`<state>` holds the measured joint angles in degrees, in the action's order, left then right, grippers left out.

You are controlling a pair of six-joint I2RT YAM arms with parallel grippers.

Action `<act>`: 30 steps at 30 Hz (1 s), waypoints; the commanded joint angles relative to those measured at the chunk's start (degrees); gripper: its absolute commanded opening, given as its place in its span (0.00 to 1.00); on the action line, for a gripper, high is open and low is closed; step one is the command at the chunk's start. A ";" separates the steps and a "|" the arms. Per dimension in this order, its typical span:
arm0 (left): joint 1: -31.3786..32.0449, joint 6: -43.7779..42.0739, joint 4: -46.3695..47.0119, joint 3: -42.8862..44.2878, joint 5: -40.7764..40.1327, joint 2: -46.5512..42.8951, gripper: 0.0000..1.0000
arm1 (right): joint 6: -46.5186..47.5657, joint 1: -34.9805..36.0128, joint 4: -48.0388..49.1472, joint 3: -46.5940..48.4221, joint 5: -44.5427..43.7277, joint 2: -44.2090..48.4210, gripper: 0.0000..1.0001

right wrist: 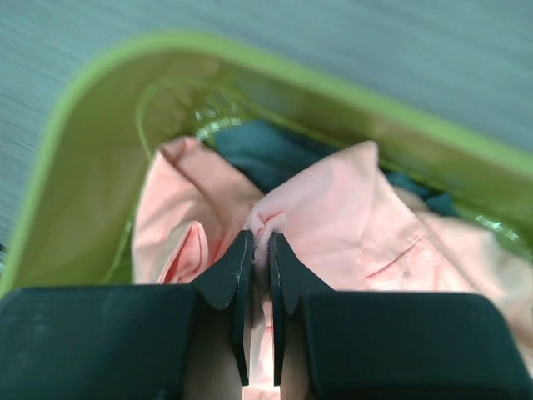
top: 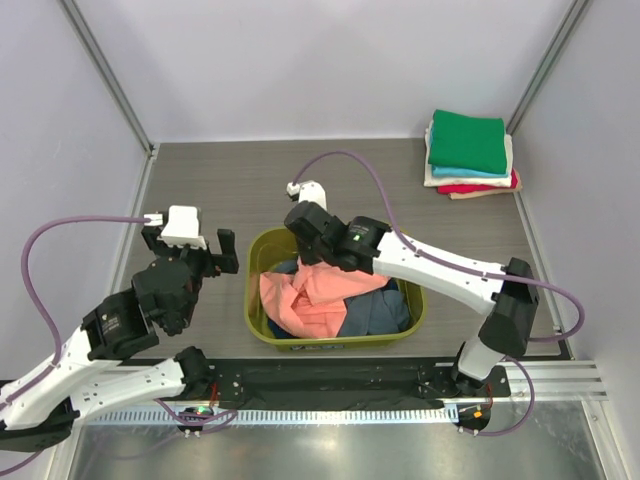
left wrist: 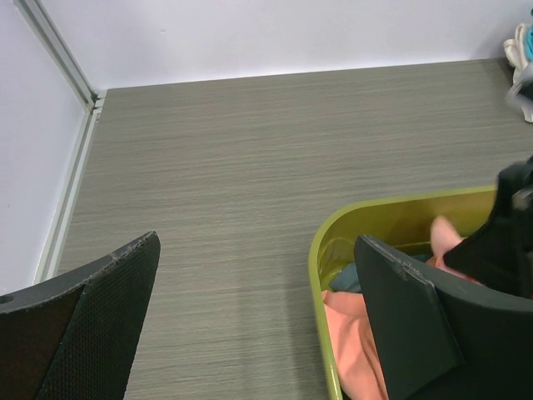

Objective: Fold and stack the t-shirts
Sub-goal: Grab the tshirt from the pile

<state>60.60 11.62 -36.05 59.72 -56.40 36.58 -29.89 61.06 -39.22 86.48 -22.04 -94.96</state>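
Where the right fingers (right wrist: 241,262) dip into the olive-green tub (right wrist: 92,108), they stand nearly together, clamped on a raised pleat of the salmon-pink t-shirt (right wrist: 333,217); cloth shows pinched in the narrow slot between the tips. Left fingers (left wrist: 100,317) spread wide, holding nothing, hovering over the bare counter (left wrist: 250,150) just beside the tub's left rim. Tub sits mid-counter, near the arms. Contents: salmon-pink shirt crumpled on top, toward left and centre; slate-blue t-shirt (top: 385,310) beneath it, showing at the right; a darker teal-blue fold (right wrist: 258,154) by the far wall, and I cannot tell whether that is the same garment. Far right corner of the counter: folded stack (top: 470,170), green t-shirt (top: 466,138) on top, with cream, teal and red edges showing below it.
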 commanded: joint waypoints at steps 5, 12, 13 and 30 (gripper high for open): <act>-0.39 0.07 1.42 -0.13 -1.08 0.60 1.00 | 6.15 -1.38 -2.88 9.23 -6.61 6.27 0.01; -0.39 0.07 1.42 -0.13 -1.17 1.04 1.00 | 10.72 -2.61 -2.88 13.45 -12.84 10.40 0.01; -0.39 0.07 1.34 -0.13 -1.17 1.13 1.00 | 11.08 -2.61 -2.79 13.80 -14.59 11.19 0.01; -0.48 0.07 1.42 -0.22 -1.34 1.48 1.00 | 27.32 -5.60 3.26 25.92 -25.32 17.96 0.01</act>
<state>60.45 11.60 -36.07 59.66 -56.42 37.67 -8.80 56.10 -41.89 108.07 -43.22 -80.90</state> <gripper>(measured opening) 0.996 0.137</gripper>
